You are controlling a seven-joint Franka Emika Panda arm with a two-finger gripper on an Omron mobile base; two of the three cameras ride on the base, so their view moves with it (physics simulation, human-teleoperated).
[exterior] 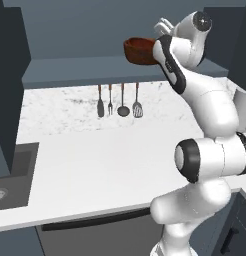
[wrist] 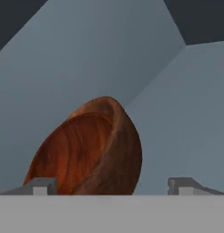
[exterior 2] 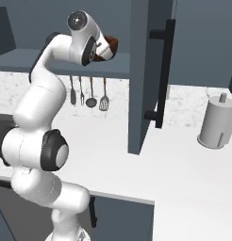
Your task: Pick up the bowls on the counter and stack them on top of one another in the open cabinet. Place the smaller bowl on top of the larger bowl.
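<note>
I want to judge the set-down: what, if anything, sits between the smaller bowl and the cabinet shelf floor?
The larger bowl does. The hand is open around the side of the deep dark brown bowl inside the open cabinet, with the stacked bowls resting on the shelf floor.

The white desk (exterior: 95, 160) spans the middle of the frame, with a sunken sink (exterior: 10, 175) at its left edge. At the right of the right base view, a paper towel roll (exterior 2: 217, 123) stands on it. The cabinet shelf (exterior: 85, 67) runs across the top.
</note>
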